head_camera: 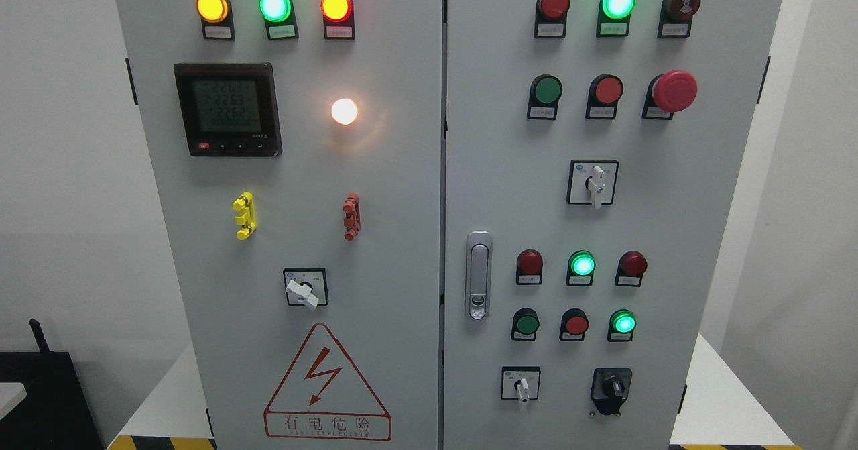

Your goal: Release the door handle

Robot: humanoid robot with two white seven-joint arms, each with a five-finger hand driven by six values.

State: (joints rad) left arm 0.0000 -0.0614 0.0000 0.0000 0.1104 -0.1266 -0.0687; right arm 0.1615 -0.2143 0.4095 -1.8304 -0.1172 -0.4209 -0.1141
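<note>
1. Silver recessed door handle [478,275] sits flush on the grey cabinet's right door [710,235], near the centre seam, nothing touching it.
2. Neither hand shows, so you can't tell the fingers' state; the handle still looks flush.

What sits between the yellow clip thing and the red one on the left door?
Nothing: in the head view, the stretch of grey door between the yellow clip and the red clip is bare.

1. Top left we see a yellow lamp [212,7], green lamp [275,5], red lamp [336,5], all lit.
2. Digital meter [227,108] sits below them, w/ a glowing white lamp [344,111] to its right.
3. Red mushroom button [674,91] upper right.
4. Warning triangle [326,385] w/ lightning bolt, bottom left.
</note>
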